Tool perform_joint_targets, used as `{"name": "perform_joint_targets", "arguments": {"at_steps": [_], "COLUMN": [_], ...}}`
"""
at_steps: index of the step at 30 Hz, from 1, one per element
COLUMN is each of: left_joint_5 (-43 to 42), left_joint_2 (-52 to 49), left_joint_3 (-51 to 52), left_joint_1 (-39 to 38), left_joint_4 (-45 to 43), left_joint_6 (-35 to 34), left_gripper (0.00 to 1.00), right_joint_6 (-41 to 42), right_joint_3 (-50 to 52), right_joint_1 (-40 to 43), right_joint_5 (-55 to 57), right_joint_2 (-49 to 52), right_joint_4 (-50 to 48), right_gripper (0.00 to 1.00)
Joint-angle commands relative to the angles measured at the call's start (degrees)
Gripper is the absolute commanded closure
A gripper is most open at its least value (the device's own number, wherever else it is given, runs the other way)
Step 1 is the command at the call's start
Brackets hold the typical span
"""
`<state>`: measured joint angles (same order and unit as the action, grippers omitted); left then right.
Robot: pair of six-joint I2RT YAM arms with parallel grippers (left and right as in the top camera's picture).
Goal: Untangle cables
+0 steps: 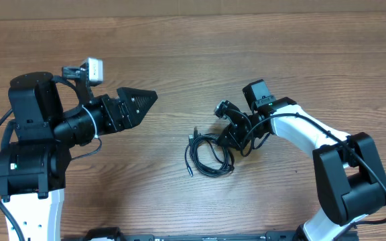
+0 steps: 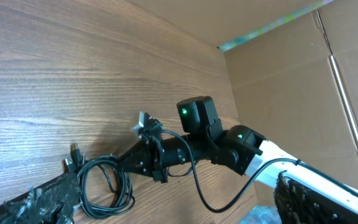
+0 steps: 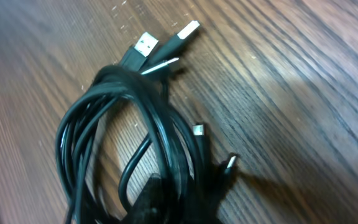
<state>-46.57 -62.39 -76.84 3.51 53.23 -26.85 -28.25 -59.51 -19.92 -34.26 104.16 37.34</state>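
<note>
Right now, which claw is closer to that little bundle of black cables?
The right. The right gripper is closed on the cables at their right edge; the left gripper hangs open well off to their left, not touching them.

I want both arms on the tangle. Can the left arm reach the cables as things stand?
Probably yes. Only bare table lies between the left gripper and the cables, whose left loops lie free; the right gripper is shut on their right side only.
</note>
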Motion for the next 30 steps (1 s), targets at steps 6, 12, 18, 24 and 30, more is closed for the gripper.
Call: {"name": "perform_joint_targets", "arguments": {"at_steps": [6,12,18,24,30], "left_joint_5": [-1.14,-1.03,-0.83,1.55,2.21], "left_joint_2": [0.15,0.15,0.15,0.15,0.13], "left_joint_3": [-0.09,-0.09,-0.09,-0.09,-0.09], "left_joint_1": [0.07,0.07,0.07,0.07,0.07], "left_joint_4": [-0.37,-0.61,-0.61,-0.5,-0.44], "left_joint_6": [1.11,1.14,1.6,1.6,4.2], "left_gripper": [0.0,0.0,0.0,0.0,0.01], "right_joint_6": [-0.33,-0.33,-0.09,-0.13,-0.15], "right_joint_3": [0.31,-0.04,-4.26,-13.07,-25.16], "right_joint_1": [0.04,0.07,0.07,0.07,0.07], "right_joint_5": [-0.59,-3.48,-7.96,-8.09,-8.09], "right_joint_2": [0.5,0.46,0.39,0.04,-0.11], "right_joint_4": [-0.04,-0.02,3.04,11.17,20.48], "right_gripper": [0.96,0.96,0.96,0.96,0.96]}}
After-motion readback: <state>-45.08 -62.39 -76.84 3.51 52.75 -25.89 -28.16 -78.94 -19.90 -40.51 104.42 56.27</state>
